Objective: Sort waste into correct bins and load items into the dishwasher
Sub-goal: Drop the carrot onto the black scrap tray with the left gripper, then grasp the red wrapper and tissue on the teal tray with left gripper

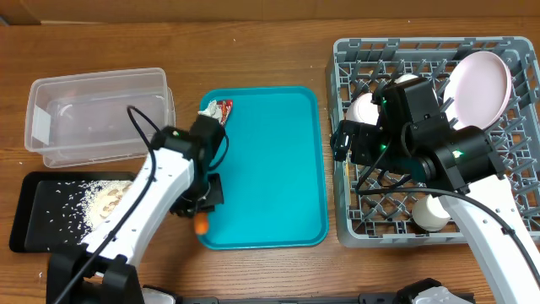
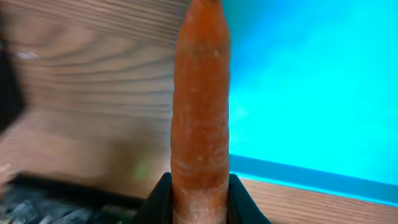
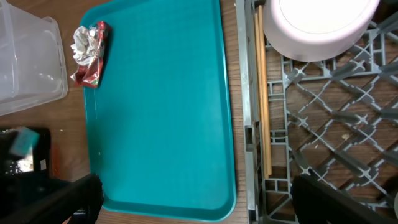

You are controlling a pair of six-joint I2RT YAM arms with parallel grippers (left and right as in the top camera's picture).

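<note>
At the teal tray's (image 1: 270,169) front-left corner, left gripper (image 2: 200,198) is clamped narrow on the carrot (image 2: 200,112), tip pointing out; I'd lift clear of the tray lip, swing left over the black tray (image 1: 34,207) with the rice scraps (image 1: 105,201), release low; clear tub (image 1: 93,114) just behind it; right gripper (image 3: 199,208) gapes empty over the dish rack (image 1: 422,44), well apart.

Bright even light, soft shadows, overhead sharp, table (image 2: 93,93) blurred behind carrot (image 2: 200,112)

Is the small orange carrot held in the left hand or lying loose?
Held. The left wrist view shows the small orange carrot clamped between the left hand's two black fingers, one pressing each side.
</note>
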